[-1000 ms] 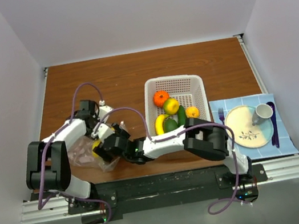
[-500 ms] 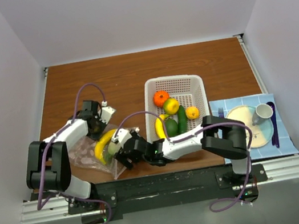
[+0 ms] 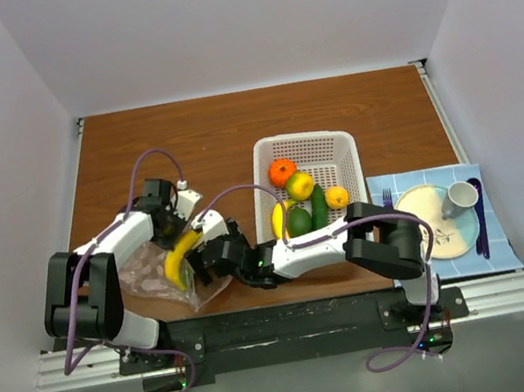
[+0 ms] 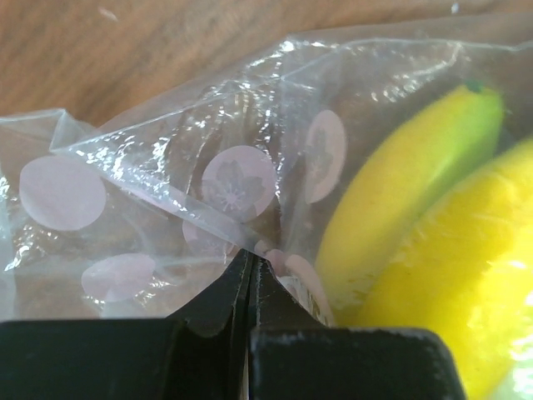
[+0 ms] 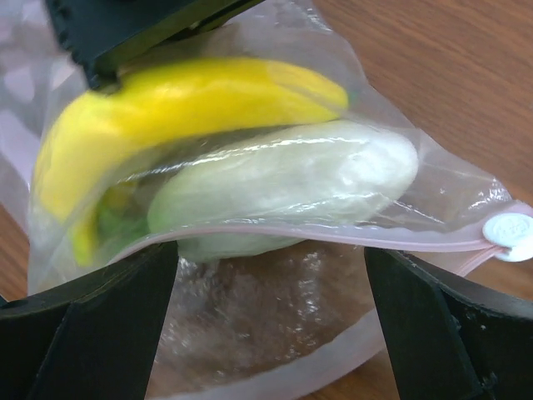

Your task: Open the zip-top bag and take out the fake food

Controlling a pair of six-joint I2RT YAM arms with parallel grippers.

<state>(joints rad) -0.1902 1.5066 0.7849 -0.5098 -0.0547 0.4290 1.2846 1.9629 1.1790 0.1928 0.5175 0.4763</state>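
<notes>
The zip-top bag (image 3: 144, 276) lies at the front left of the table, its mouth open toward the right. Inside it are a yellow banana (image 3: 180, 258) and a pale white-green piece (image 5: 291, 179). My left gripper (image 3: 167, 221) is shut on a fold of the bag's plastic (image 4: 241, 187) next to the banana (image 4: 400, 192). My right gripper (image 3: 204, 259) is open and empty at the bag mouth, its fingers (image 5: 83, 333) either side of the opening below the pink zip strip (image 5: 333, 239). More fake food, an orange (image 3: 282, 171), a cucumber (image 3: 317, 201) and another banana (image 3: 279, 218), lies in the basket.
The white perforated basket (image 3: 343, 136) stands at the centre right. A blue cloth (image 3: 501, 255) at the right edge carries a floral plate (image 3: 430, 227), a cup (image 3: 461, 194) and cutlery. The zip slider (image 5: 510, 233) sits at the strip's right end.
My right gripper has drawn back out of the bag to its mouth. The banana now shows clearly inside the bag. My left gripper keeps its hold and has shifted slightly.
</notes>
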